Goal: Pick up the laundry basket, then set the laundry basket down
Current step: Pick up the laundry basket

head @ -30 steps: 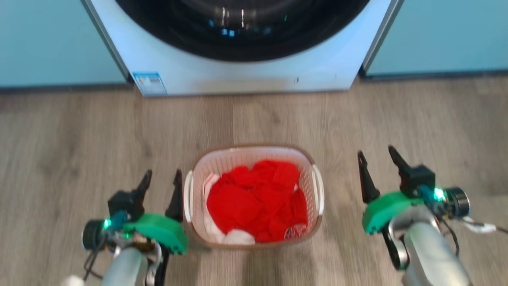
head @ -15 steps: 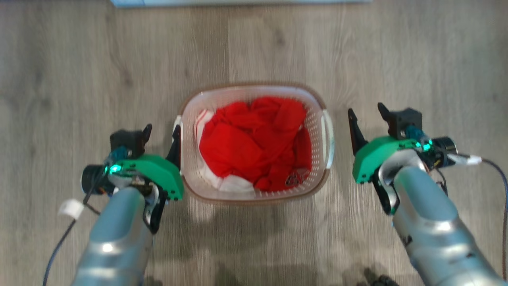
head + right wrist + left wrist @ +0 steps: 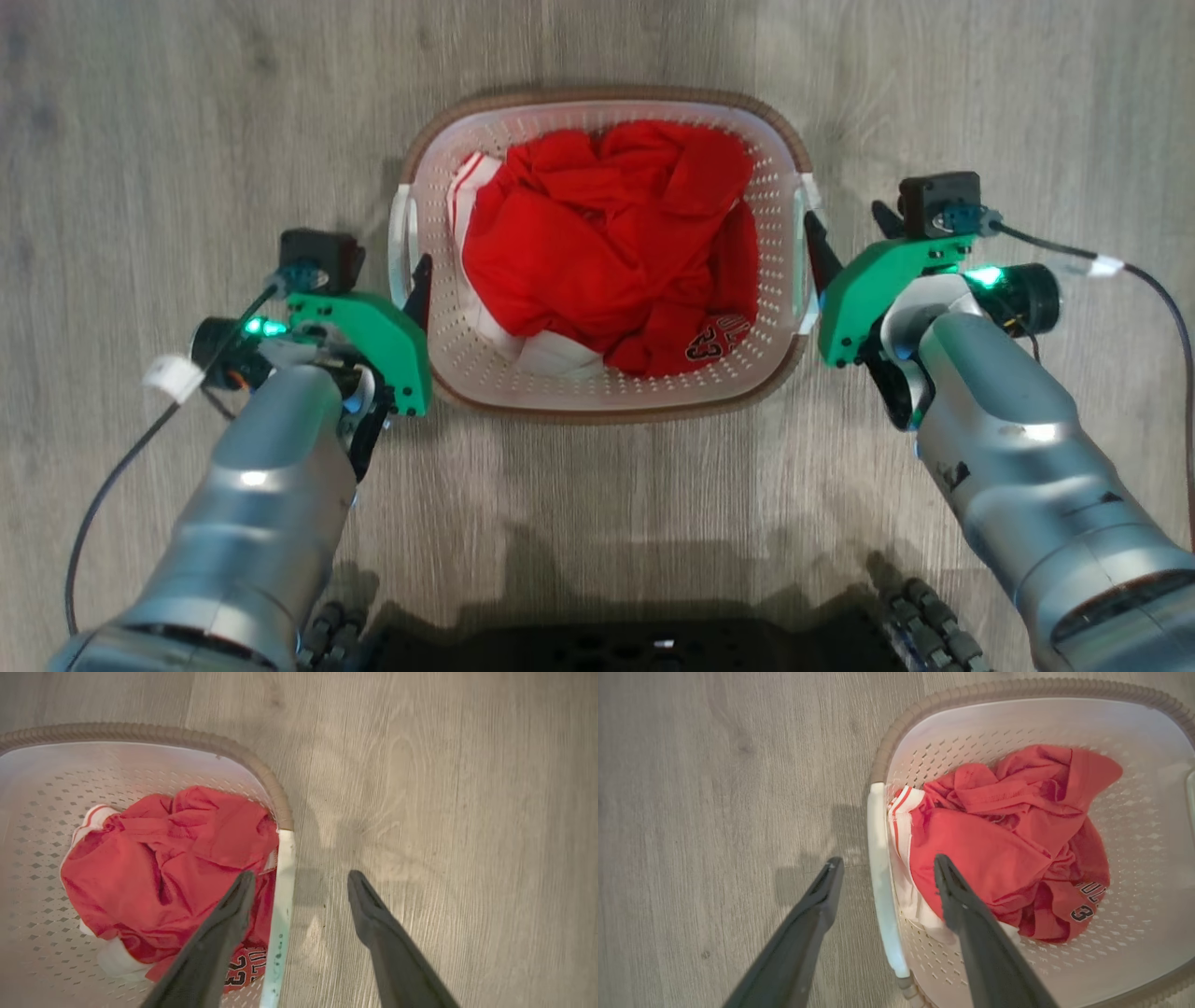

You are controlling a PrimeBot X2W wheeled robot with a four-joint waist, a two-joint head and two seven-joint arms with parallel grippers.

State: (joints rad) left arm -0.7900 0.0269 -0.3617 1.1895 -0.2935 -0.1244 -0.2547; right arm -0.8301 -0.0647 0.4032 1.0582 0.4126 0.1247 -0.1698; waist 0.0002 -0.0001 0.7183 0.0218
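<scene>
The laundry basket (image 3: 467, 347), white and perforated with a brown rim, stands on the wood floor and holds red clothes (image 3: 607, 243). My left gripper (image 3: 387, 273) is open and straddles the basket's left white handle (image 3: 878, 858): one finger is outside over the floor, the other is inside over the red clothes (image 3: 994, 849). My right gripper (image 3: 845, 224) is also open and straddles the right white handle (image 3: 283, 914) in the same way. Neither gripper has closed on a handle. How high the fingertips are above the handles is unclear.
Pale wood floor (image 3: 187, 112) surrounds the basket on all sides. The robot's dark base (image 3: 653, 646) lies along the near edge of the head view. A cable (image 3: 1158, 289) trails from the right wrist and another (image 3: 112, 467) from the left wrist.
The head camera has tilted down, so the washing machine has left the view. Both grippers have moved inward to the basket's sides and now straddle its handles.
</scene>
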